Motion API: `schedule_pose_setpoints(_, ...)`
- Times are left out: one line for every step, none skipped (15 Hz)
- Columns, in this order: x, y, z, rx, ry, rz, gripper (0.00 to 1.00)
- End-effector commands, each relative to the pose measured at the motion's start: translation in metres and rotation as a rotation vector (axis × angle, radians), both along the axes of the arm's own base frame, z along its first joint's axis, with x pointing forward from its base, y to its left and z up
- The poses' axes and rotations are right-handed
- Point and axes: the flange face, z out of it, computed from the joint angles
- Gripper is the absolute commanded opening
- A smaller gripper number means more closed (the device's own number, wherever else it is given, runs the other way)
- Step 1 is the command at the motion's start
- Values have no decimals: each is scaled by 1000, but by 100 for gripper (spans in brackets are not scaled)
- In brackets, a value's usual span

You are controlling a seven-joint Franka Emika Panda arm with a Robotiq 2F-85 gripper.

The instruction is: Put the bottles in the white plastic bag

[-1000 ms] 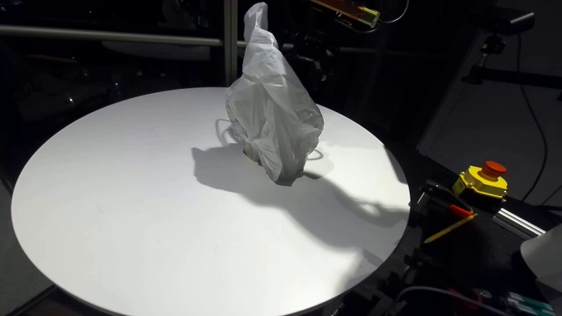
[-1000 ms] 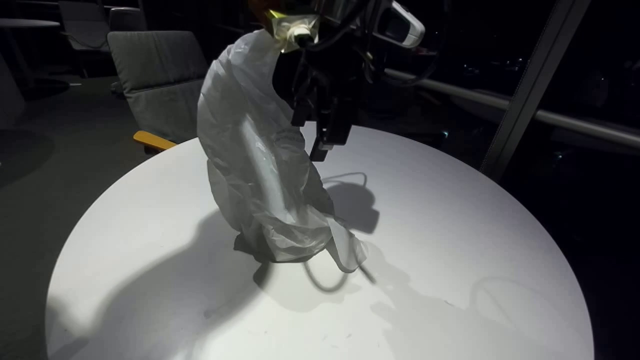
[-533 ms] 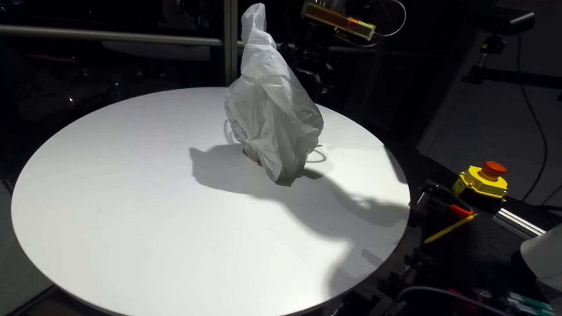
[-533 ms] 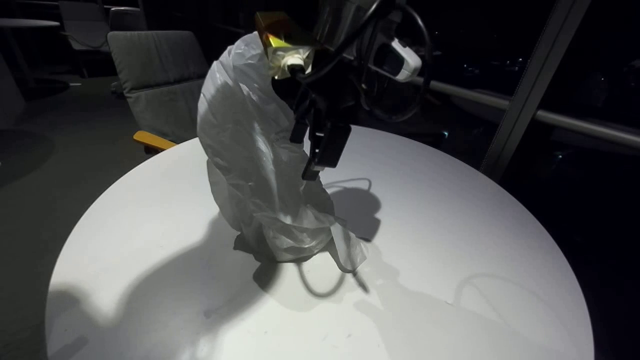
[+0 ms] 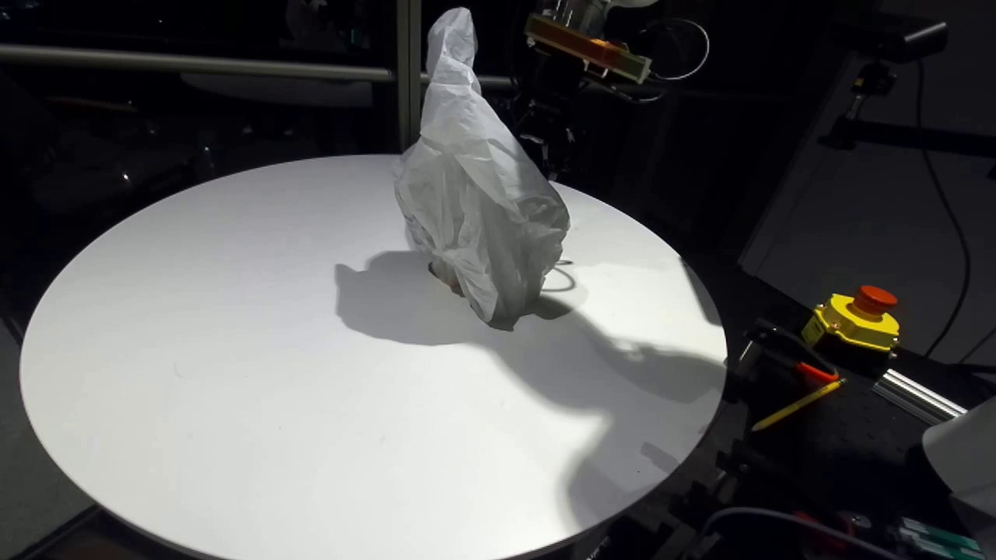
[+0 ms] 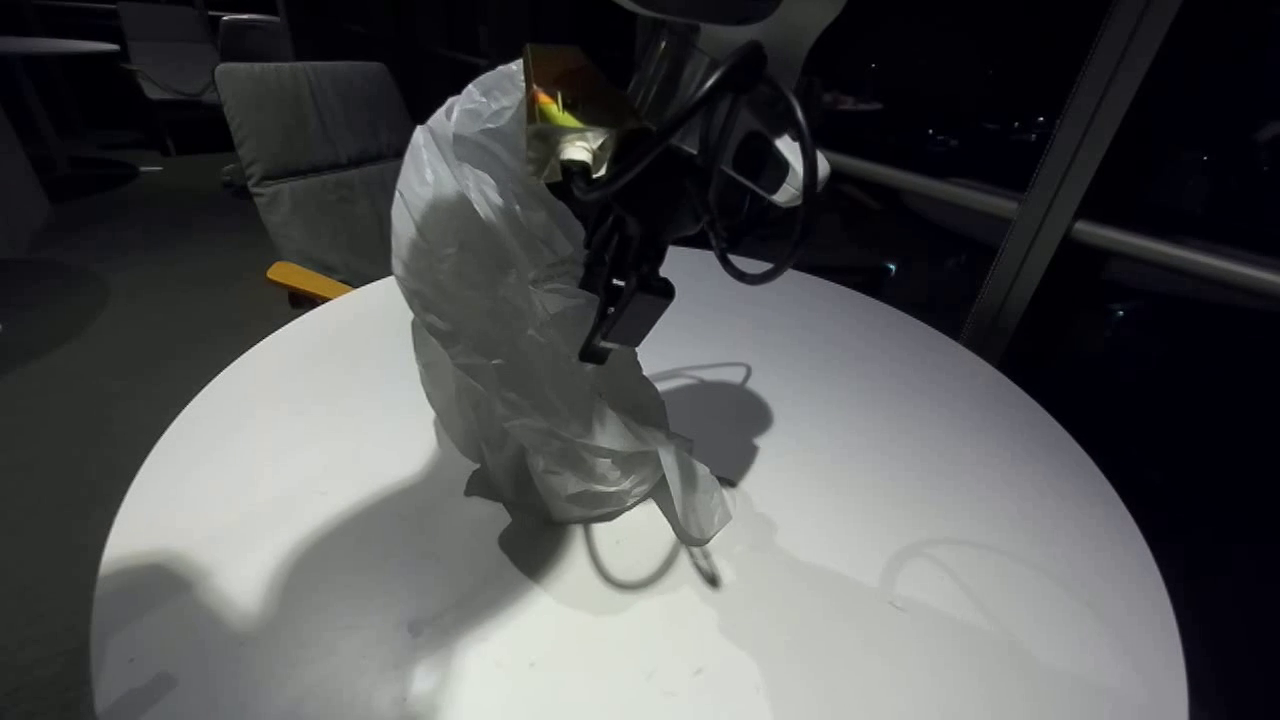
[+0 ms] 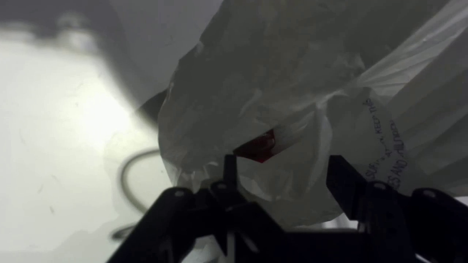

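White translucent bag of wrinkled plastic film [image 6: 490, 300]: landmark. Stands tall, narrow at top, bunched at foot.
Glossy dark-red patch [image 7: 257, 147]: within the bag's outline, wrist view, showing through what looks like a gap in the film. Possibly a bottle; cannot tell.
Faint brownish patch [image 5: 451, 280]: at the bag's foot, in an exterior view. Too small to name.
Bottles: none identified for certain. Both patches lie at the bag; if either is a bottle, that is where.
Bagging, done: no count possible, film hides what is within. If the red is a bottle, at least one seems in.
Bagging, left: judged unfinished or unproven; the mouth of the bag does not show plainly, and nothing is in hand to drop in.
Black two-fingered gripper [image 7: 282, 159]: at the bag's flank, jaws parted, nothing seen between them except the film beyond. Reads as released. Contact with the film: cannot tell.
Round white tabletop [image 5: 233, 389]: under the bag, reaching well past it.
Yellow-and-red push-button box [image 5: 856, 323]: well apart from the bag, in an exterior view.
Grey padded chair [image 6: 318, 150]: beyond the bag, in an exterior view.
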Motion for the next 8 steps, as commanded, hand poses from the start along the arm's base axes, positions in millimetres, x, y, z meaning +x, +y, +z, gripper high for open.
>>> schedule_pose_setpoints(7,-4,13,52,-45,-39,35)
schedule_pose_setpoints(8,-4,14,59,-51,-45,28)
schedule_pose_setpoints(8,-4,15,70,-56,-50,20)
schedule_pose_setpoints(9,-3,15,79,-60,-52,13)
schedule_pose_setpoints(9,-2,16,93,-62,-54,7)
schedule_pose_setpoints(9,-2,16,100,-65,-55,7)
schedule_pose_setpoints(9,-1,16,107,-70,-55,6)
schedule_pose_setpoints(9,0,17,112,-77,-56,4)
